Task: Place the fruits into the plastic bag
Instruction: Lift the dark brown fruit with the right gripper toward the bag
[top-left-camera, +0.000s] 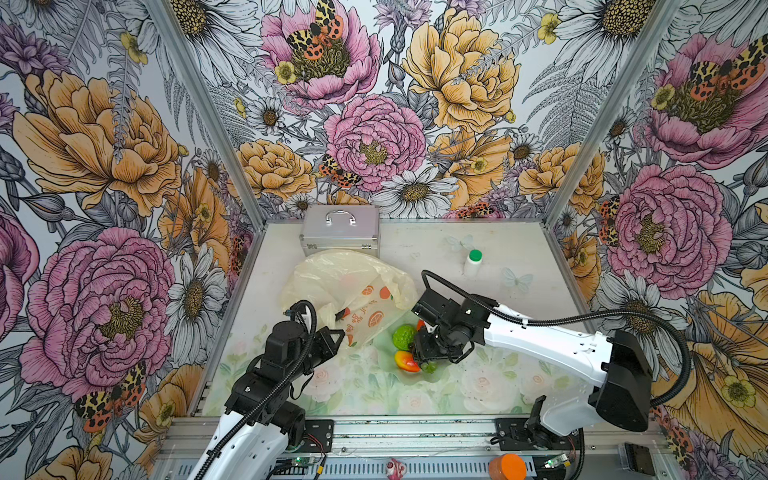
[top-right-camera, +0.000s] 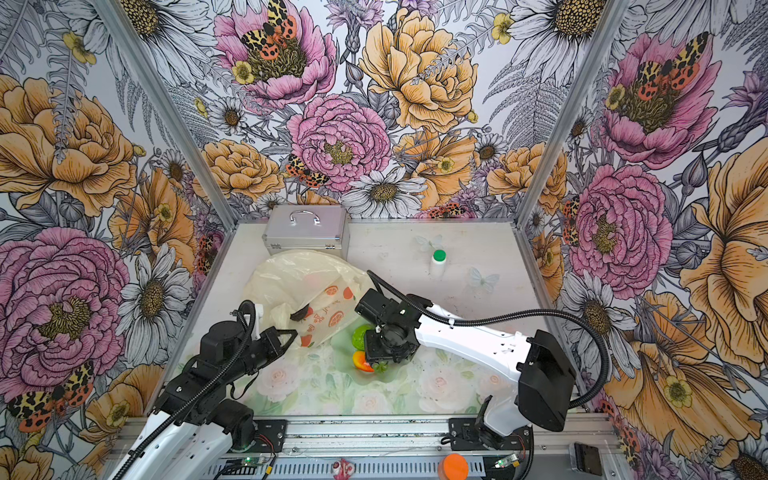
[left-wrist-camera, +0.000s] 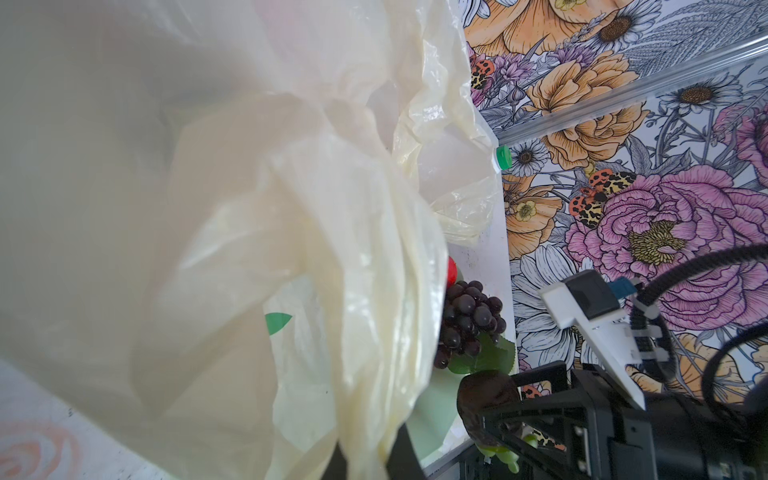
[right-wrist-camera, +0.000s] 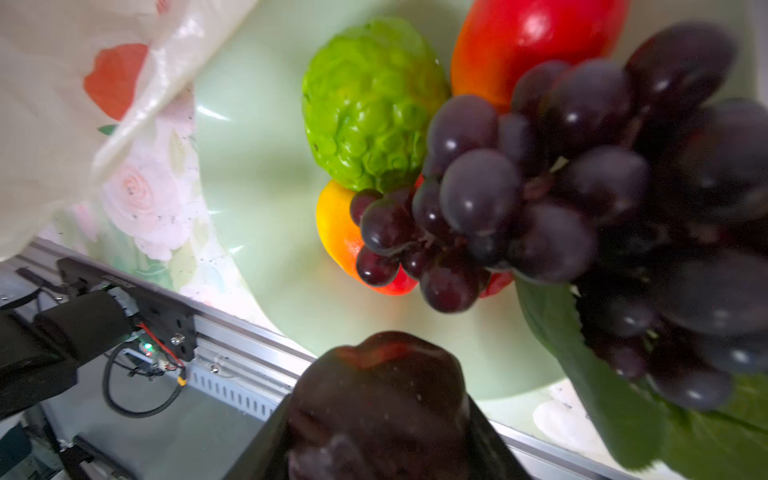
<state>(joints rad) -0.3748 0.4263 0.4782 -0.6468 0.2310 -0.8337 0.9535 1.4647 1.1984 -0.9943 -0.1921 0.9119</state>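
The pale-yellow plastic bag (top-left-camera: 345, 282) (top-right-camera: 299, 278) lies left of the dish, and my left gripper (top-left-camera: 336, 337) (left-wrist-camera: 365, 465) is shut on its crinkled rim (left-wrist-camera: 374, 332). My right gripper (top-left-camera: 424, 362) (right-wrist-camera: 382, 415) is shut on a dark mangosteen (right-wrist-camera: 382, 399) (left-wrist-camera: 486, 399) over the near side of the pale green dish (right-wrist-camera: 257, 166) (top-left-camera: 411, 376). On the dish lie a bumpy lime-green ball (top-left-camera: 404, 336) (right-wrist-camera: 370, 104), a red-yellow mango (top-left-camera: 406, 361) (right-wrist-camera: 336, 232), a red fruit (right-wrist-camera: 536, 37) and a purple grape bunch (right-wrist-camera: 561, 187) (left-wrist-camera: 469, 316).
A silver metal case (top-left-camera: 340, 230) stands at the back, touching the bag. A white bottle with a green cap (top-left-camera: 473, 262) stands at the back right. On the front rail sit an orange-lidded thing (top-left-camera: 507, 465) and a small pink thing (top-left-camera: 395, 467).
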